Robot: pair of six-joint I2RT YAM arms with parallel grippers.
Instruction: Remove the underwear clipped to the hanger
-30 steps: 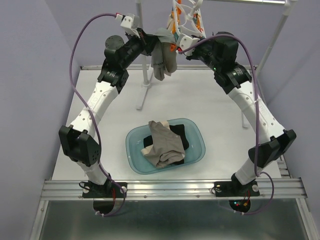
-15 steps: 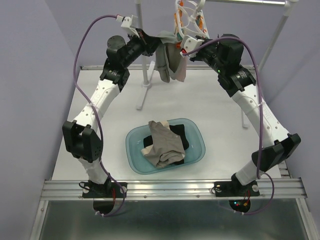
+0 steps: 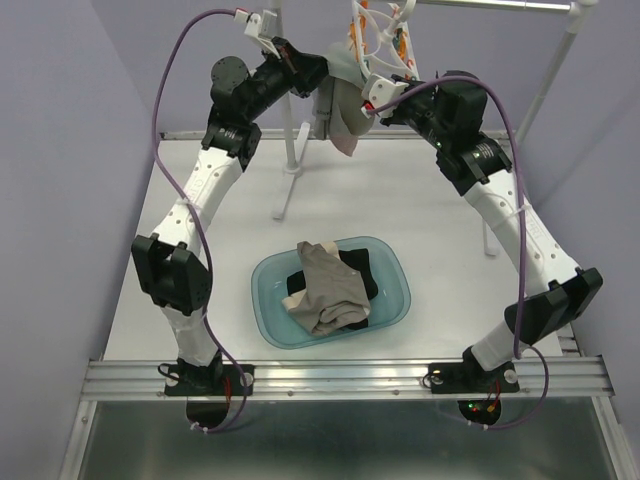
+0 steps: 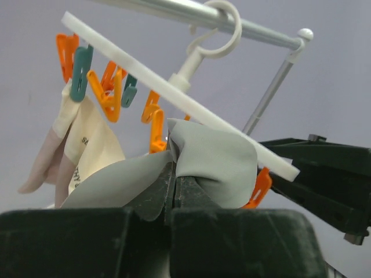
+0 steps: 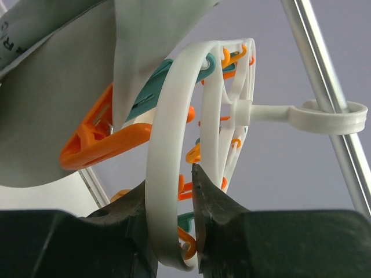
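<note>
Up at the rack rail (image 4: 174, 10), hanger (image 3: 378, 40) hangs tilted by its hook. Left gripper (image 4: 174, 188) is clamped on the grey underwear (image 4: 214, 159), just under the ring beside an orange clothespin (image 4: 152, 121); right gripper (image 5: 171, 220) is closed around the hanger's white ring. Beige piece (image 3: 325, 285) and black piece (image 3: 362, 277) lie in the teal basin (image 3: 393, 262).

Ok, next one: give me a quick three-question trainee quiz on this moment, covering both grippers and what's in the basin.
1. True or false: the left gripper is shut on the grey garment.
2. What is the right gripper clamped on? A the hanger; B a rack pole; C the pink garment.
3. Fill in: in the teal basin, the beige garment lies on top of a ____ one.

Key: 1 true. 2 A. 3 black; the black garment shows beneath it.
</note>
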